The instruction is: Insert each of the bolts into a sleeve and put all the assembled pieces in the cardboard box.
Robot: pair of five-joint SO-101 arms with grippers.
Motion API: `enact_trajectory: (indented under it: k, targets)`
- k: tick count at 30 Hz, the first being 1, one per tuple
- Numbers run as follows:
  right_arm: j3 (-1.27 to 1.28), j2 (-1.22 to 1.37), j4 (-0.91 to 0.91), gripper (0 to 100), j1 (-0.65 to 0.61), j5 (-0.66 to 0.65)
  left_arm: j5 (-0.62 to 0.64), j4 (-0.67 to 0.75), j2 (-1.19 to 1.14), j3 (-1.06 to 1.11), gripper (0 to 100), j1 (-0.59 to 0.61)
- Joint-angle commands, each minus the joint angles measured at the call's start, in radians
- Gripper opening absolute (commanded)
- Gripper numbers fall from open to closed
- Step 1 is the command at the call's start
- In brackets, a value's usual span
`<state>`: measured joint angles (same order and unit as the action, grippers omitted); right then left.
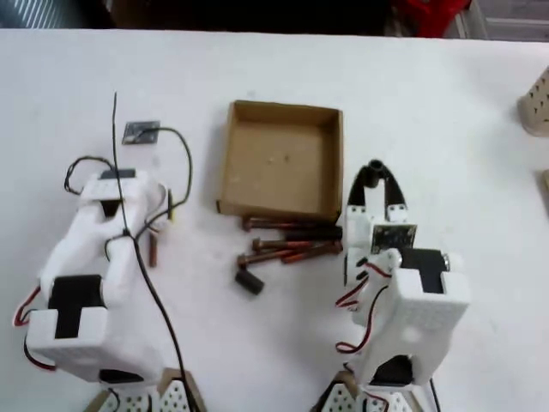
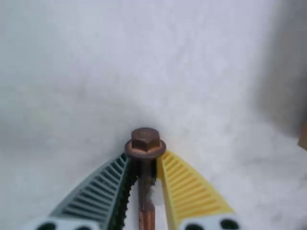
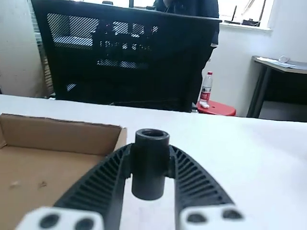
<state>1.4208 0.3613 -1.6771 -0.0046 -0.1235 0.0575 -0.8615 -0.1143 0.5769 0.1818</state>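
2 arms stand at a white table [image 1: 446, 103], with 1 cardboard box [image 1: 283, 107] between them toward the far side. The left gripper [image 2: 145, 158], 1 grey finger and 1 yellow, is pinched on 1 copper bolt [image 2: 145, 143]. Its shaft runs down between the fingers and the hex head sits just past their tips, close above the table. In the high view this bolt [image 1: 153, 249] hangs at the left arm's front, well apart from the box. The right gripper [image 3: 149, 153], 2 black ribbed fingers, is clamped on 1 black sleeve [image 3: 149, 167]. The sleeve is held upright with its open bore facing up. In the high view the right gripper [image 1: 375, 176] is just beside the box's right wall. A pile of bolts [image 1: 292, 245] lies on the table against the box's near wall, roughly side by side and pointing across the table. At least 3 can be made out, but the exact count cannot be told because they overlap. A dark stretch in the pile may be a sleeve on a shaft, though that is unclear. 1 loose sleeve [image 1: 249, 281] lies on its side just in front of the pile. 1 small grey square [image 1: 141, 131] with a black cable lies left of the box.
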Motion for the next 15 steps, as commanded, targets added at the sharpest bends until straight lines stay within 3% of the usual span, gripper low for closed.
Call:
enact_trajectory:
  k: [1, 7, 15]
  targets:
    - [0.026, -0.007, -0.03, 1.6, -0.035, 0.012, -0.041, 0.02, 0.051, 0.0, 2, 0.007]
    - [0.104, -0.053, -0.031, 1.6, -0.131, 0.012, -0.046, 0.02, 0.051, -0.003, 2, 0.007]
    - [0.259, -0.303, 0.015, 1.6, -0.306, 0.012, -0.046, 0.02, 0.051, -0.005, 2, 0.007]
